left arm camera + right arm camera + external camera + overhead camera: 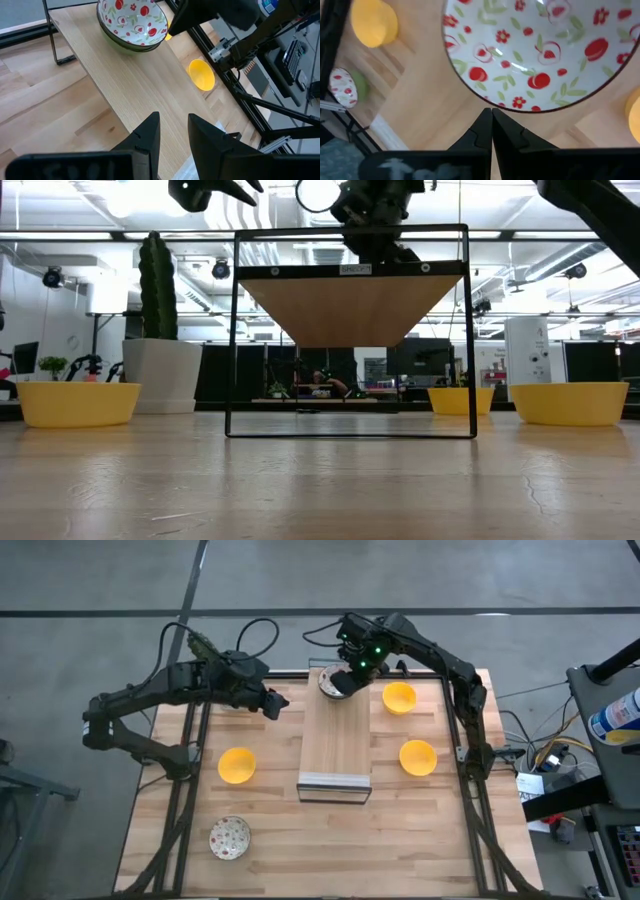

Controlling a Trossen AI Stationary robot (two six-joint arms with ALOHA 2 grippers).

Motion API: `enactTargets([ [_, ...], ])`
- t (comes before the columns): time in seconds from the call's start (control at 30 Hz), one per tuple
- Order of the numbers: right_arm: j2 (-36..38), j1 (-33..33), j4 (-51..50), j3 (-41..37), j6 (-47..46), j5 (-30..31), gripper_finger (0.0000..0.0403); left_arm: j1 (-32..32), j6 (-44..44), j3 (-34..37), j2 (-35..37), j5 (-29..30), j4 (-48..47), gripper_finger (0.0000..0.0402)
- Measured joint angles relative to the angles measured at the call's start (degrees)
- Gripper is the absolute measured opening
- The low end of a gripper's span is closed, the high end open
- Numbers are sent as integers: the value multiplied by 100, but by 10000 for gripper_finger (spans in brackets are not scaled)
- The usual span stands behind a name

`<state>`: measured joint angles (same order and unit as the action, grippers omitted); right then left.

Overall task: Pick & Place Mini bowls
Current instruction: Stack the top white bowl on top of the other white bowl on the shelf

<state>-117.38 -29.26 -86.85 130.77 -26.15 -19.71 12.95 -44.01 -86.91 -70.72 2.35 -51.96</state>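
Note:
On the far end of a raised wooden platform point(335, 740) a floral bowl point(331, 682) sits nested in a second bowl point(131, 46). My right gripper point(352, 670) hovers at its rim, shut; in the right wrist view its tips point(491, 112) stand just outside the rim point(492, 106). Another floral bowl point(230, 837) rests on the table at near left. Three yellow bowls point(237, 765) point(399, 698) point(417, 757) stand on the table. My left gripper point(275, 705) point(174, 131) is open in the air left of the platform. My right gripper's shut fingertips point(485, 116) come from above at the outer edge of the floral bowl's rim point(492, 106), both on the same side of it. I cannot tell whether they touch it. The bowl sits level on the platform.
The platform stands on a thin black wire frame point(232, 330), with open space under it. A white planter with a cactus point(160, 370) shows beyond the table's left side in the low view. Black rails point(465, 740) run along both table sides.

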Motion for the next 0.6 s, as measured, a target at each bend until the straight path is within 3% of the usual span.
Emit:
enactTargets([
  [0.6,15,-37,68,-432,44,24,8,4,4,0,2,0,7,92],
])
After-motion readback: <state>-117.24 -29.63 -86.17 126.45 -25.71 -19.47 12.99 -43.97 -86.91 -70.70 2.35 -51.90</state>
